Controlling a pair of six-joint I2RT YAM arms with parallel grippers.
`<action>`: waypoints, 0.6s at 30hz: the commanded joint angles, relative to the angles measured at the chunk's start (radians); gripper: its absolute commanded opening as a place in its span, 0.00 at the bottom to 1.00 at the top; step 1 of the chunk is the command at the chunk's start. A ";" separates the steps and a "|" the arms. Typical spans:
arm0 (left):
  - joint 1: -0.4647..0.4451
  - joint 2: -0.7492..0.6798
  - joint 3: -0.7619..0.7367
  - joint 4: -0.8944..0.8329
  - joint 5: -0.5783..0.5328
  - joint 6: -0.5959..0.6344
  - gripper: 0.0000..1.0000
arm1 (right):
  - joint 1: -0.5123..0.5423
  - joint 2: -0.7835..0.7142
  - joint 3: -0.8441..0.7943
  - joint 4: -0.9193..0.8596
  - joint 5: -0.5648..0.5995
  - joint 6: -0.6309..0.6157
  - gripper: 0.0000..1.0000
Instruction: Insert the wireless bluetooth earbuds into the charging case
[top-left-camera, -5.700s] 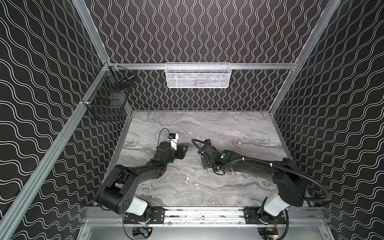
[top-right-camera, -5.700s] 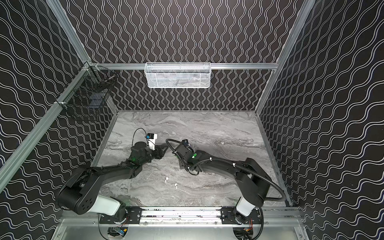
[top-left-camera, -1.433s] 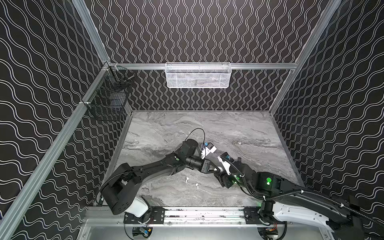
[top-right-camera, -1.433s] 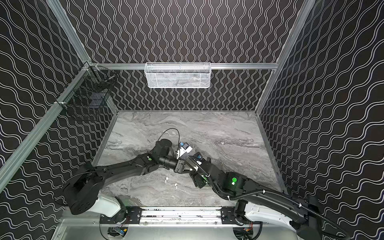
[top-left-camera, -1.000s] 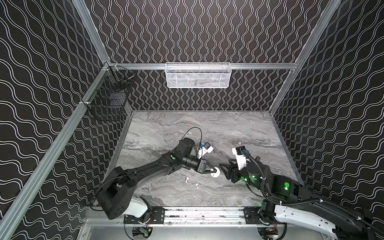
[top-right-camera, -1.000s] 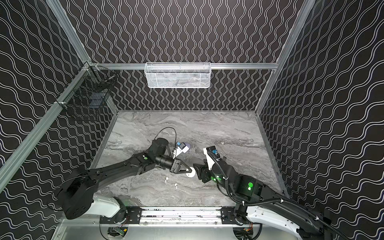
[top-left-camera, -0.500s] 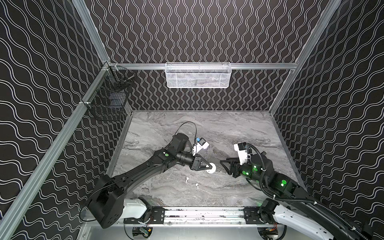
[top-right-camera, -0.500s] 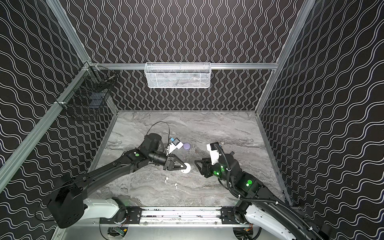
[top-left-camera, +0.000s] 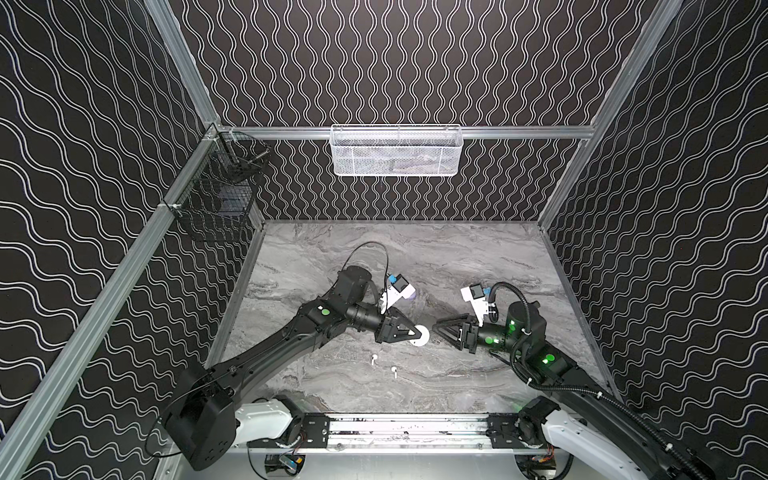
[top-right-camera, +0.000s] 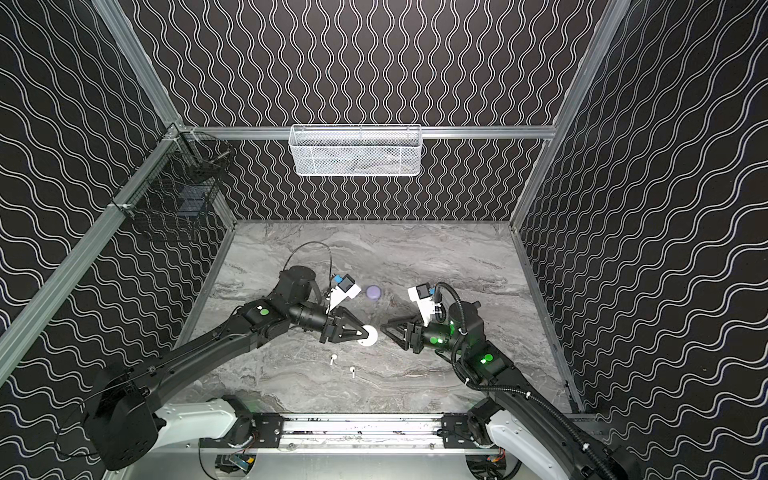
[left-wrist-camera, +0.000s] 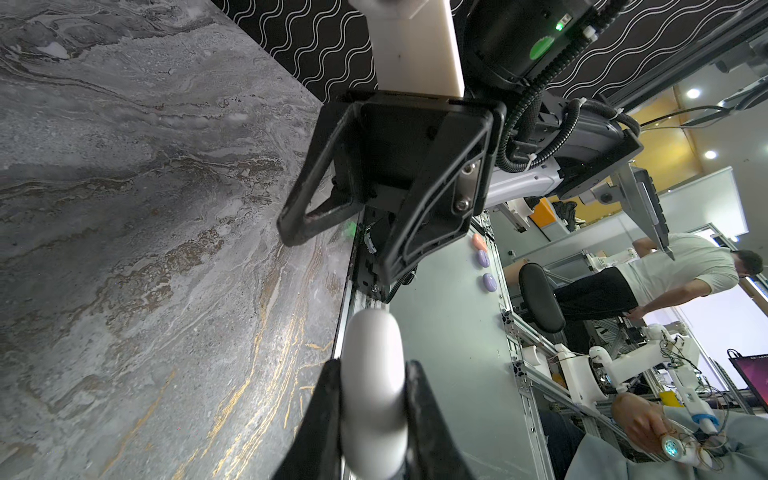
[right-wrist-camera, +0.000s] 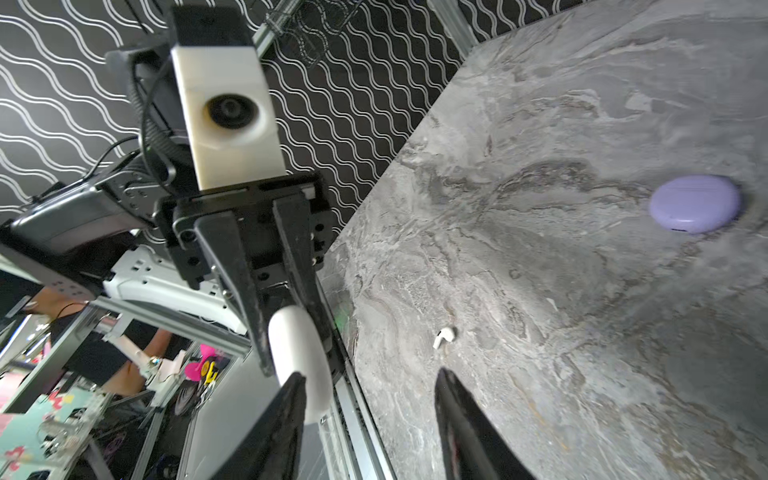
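**Case aloft and shut; earbuds not yet touched**

Step in hand, as I judge it: presenting the case for opening, ahead of any earbud pickup. My left gripper (top-left-camera: 415, 334) is clenched on the white charging case (top-left-camera: 421, 337), pinched across its two broad faces and held clear of the table (top-left-camera: 478, 257); the left wrist view shows both fingers (left-wrist-camera: 328, 407) pressed to the shell; no raised lid from any angle, seam not resolved.

My right gripper (top-left-camera: 436, 330) faces the case nose to nose, jaws apart, nothing between them; in the right wrist view one finger overlaps the case rim; contact or not, I cannot tell.

Task things: first white earbud (top-left-camera: 373, 358) and second white earbud (top-left-camera: 394, 370) lie on the marble, near each other but apart, on the rail side of the held case; neither is in a case. No lavender earbuds found in any view.

Next move, my estimate: right fingers must catch the lid edge and lever it up; the shell is smooth and rounded, so it may squirt out of the left pinch; the left hold must leave the lid half free.

Around: lavender case (top-right-camera: 373, 291) sits shut farther back, well apart from the earbuds; white mesh basket (top-left-camera: 395, 151) and black wire basket (top-left-camera: 216, 208) hang on the walls, out of play. In the way: both arms crowd the middle, above the earbuds.
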 joint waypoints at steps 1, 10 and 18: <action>0.001 -0.008 0.000 0.024 0.008 0.021 0.00 | -0.005 0.015 -0.024 0.152 -0.099 0.023 0.52; 0.001 0.000 -0.007 0.056 0.034 0.000 0.00 | -0.009 0.041 -0.033 0.206 -0.201 0.006 0.48; 0.000 0.008 -0.026 0.115 0.063 -0.040 0.00 | -0.009 0.073 -0.034 0.228 -0.259 -0.010 0.46</action>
